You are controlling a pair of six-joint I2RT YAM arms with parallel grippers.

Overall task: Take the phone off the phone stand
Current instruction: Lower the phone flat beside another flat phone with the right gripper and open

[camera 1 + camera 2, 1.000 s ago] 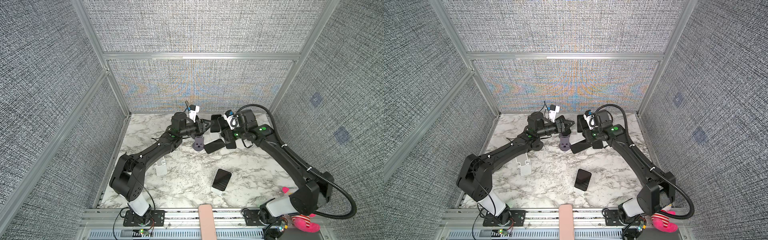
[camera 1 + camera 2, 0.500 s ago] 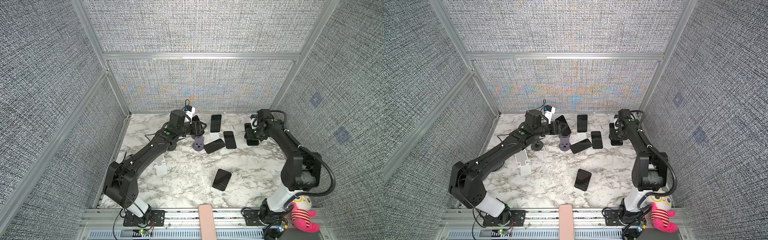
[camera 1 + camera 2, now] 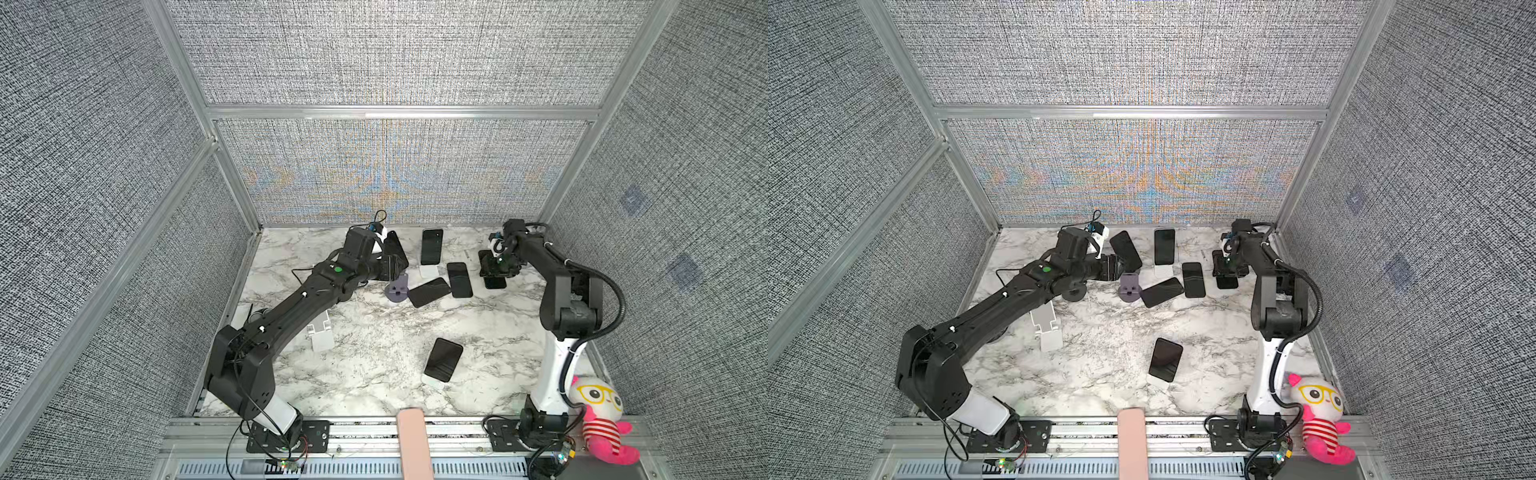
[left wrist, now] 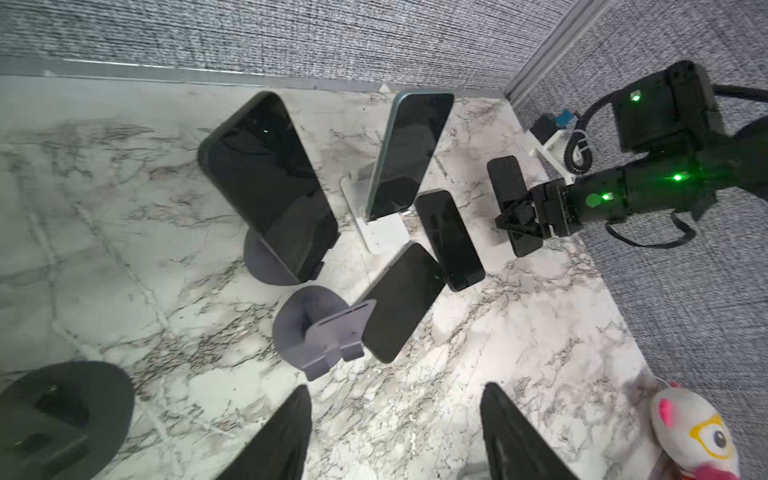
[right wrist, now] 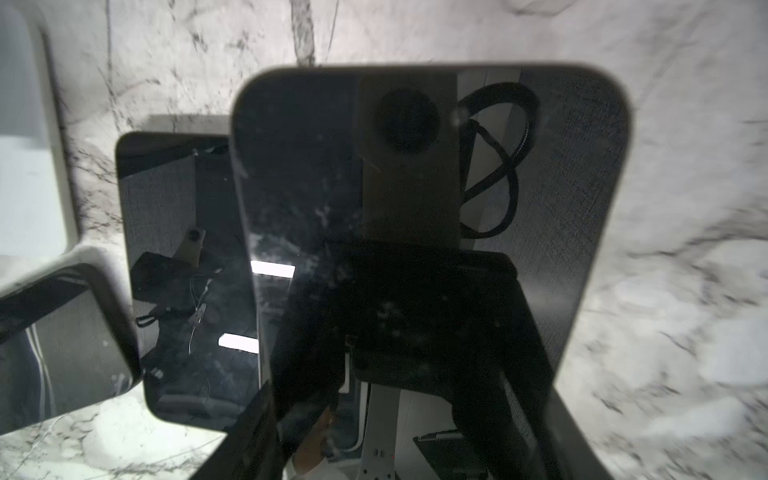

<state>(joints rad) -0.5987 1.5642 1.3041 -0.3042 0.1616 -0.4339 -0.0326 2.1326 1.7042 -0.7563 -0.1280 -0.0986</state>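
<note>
Gripping a black phone (image 4: 503,174) in the right gripper (image 4: 515,218); holding the left gripper (image 4: 397,390) wide and empty near a purple phone stand (image 4: 328,336).

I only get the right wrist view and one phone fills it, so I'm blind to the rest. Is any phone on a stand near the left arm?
Observer: Yes. A big phone leans on a grey stand at the back, right in front of the left hand.
Operator: Is that hand free?
Observer: Its jaws stand wide open, with nothing between them.
Operator: And where am I holding mine?
Observer: The right hand grips the held phone across its width at the back right of the table, to the right of two phones lying flat.
</note>
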